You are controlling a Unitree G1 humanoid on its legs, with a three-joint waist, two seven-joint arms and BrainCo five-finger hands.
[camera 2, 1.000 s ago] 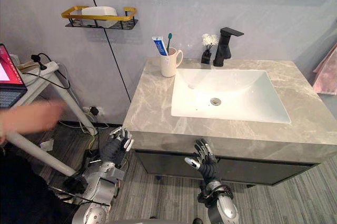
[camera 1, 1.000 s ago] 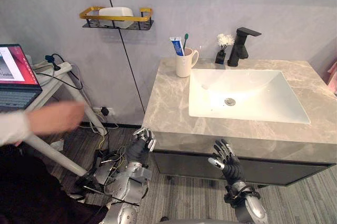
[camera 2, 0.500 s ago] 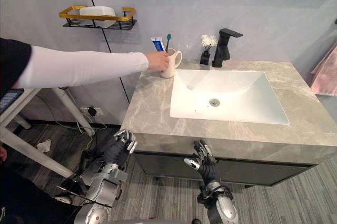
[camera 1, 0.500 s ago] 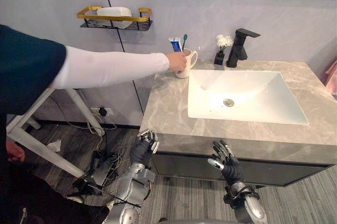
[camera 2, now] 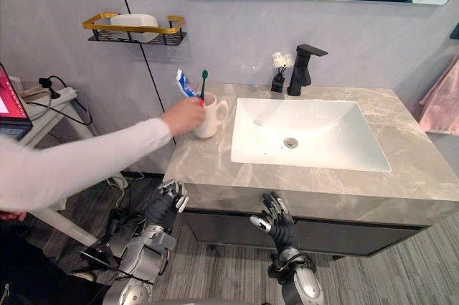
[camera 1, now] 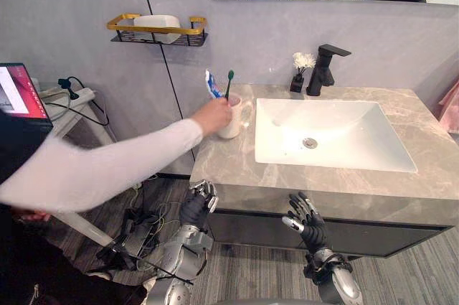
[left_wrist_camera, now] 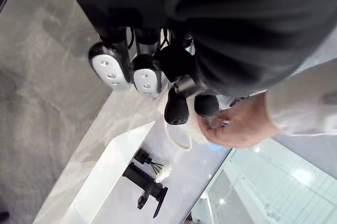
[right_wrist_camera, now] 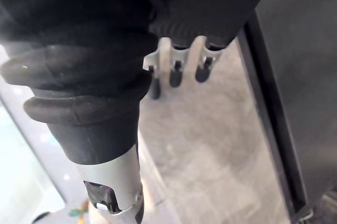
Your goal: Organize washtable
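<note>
Washtable (camera 1: 237, 169): grey marble top with a white sink (camera 1: 344, 143) set in it. A black faucet (camera 1: 324, 68) and a small flower vase (camera 1: 298, 79) stand at the back edge.
Cup (camera 1: 234, 125): white, carrying the toothbrush (camera 1: 228, 84) and toothpaste (camera 1: 212, 84). It is on the left part of the top, just beside the sink's left rim.
Change: a second ago the cup stood untouched at the back left corner, near the wall. Half a second ago a person's hand (camera 1: 211, 115) closed on it. Now the cup is forward and leftward, away from the wall, and the person grips it with a long white sleeve (camera 1: 100, 172) stretched in from the left.
Cup contact: can't tell whether it rests on the top or is lifted just off it.
Meaning: looks like the person is setting up the scene, so the robot's tidying hasn't begun. The cup is probably the item to put back. Best to hold off until that arm clears.
Left hand (camera 1: 198, 203): low, below the front edge of the top and left of centre. Fingers point up, curled and nearly closed, holding nothing. Position same as a second ago.
Right hand (camera 1: 305, 220): below the front edge, under the sink. Fingers are spread and relaxed, empty. It hasn't moved either.
Wall shelf (camera 1: 154, 30): unchanged.
</note>
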